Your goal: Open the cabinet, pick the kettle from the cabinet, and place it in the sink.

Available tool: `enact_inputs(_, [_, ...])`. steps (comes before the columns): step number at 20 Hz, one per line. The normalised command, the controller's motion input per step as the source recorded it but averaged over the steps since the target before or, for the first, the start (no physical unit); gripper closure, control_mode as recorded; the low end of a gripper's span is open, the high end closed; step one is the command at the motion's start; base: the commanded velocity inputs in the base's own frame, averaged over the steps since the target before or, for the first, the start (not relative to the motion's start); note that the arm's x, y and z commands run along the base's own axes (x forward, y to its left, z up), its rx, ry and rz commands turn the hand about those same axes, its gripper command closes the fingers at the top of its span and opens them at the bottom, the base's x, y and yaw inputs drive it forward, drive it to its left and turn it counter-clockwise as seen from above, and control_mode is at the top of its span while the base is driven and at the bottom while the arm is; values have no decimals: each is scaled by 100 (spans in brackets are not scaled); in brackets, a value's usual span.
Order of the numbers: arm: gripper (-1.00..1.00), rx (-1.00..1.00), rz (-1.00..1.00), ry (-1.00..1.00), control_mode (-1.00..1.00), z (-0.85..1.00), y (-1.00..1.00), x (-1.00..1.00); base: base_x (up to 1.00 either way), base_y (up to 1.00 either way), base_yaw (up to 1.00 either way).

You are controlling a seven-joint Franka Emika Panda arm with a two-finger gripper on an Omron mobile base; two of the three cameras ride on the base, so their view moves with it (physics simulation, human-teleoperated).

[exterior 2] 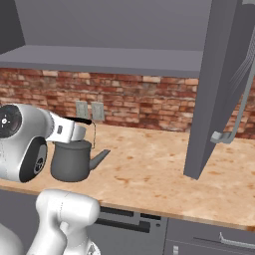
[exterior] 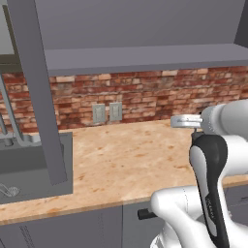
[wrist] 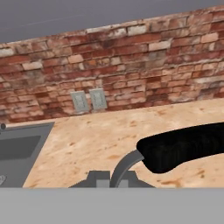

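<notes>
Claw (exterior 2: pixel 88 121) clenched on the thin grey metal side of the kettle's arched handle; grip sits below the end of the black part. In the right base view the kettle hangs upright under the hand, just above the counter (exterior 2: pixel 149 174), spout (exterior 2: pixel 99 158) pointing right. It is out of the cabinet (exterior 2: pixel 219 84), whose door stands open, and well apart from the sink (exterior: pixel 29 167) at the far left.

Judgement: a rigid metal body, likely light if empty, not fragile. With 1 high, narrow hold it may swing about the handle, so slow travel seems wise. The smooth handle could slip sideways. Taking it at mid-arch, over the lid, looks best.

Beyond: brick wall (exterior: pixel 145 94) with 2 outlets (exterior: pixel 107 112).
</notes>
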Motion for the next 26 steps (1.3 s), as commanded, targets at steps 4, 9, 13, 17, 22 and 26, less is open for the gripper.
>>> enact_inputs(4, [100, 2, 0, 0, -100, -20, 1, -5, 0, 0, 0])
enact_inputs(9, [100, 0, 0, 0, -100, -1, 0, -1, 0, 0, 0])
enact_inputs(13, [100, 0, 0, 0, -100, 0, 0, 0, 0, 0, 0])
enact_inputs(17, [100, 0, 0, 0, -100, 0, 0, 0, 0, 0, 0])
enact_inputs(22, [100, 0, 0, 0, -100, 0, 0, 0, 0, 0, 0])
enact_inputs(26, [100, 0, 0, 0, -100, 0, 0, 0, 0, 0, 0])
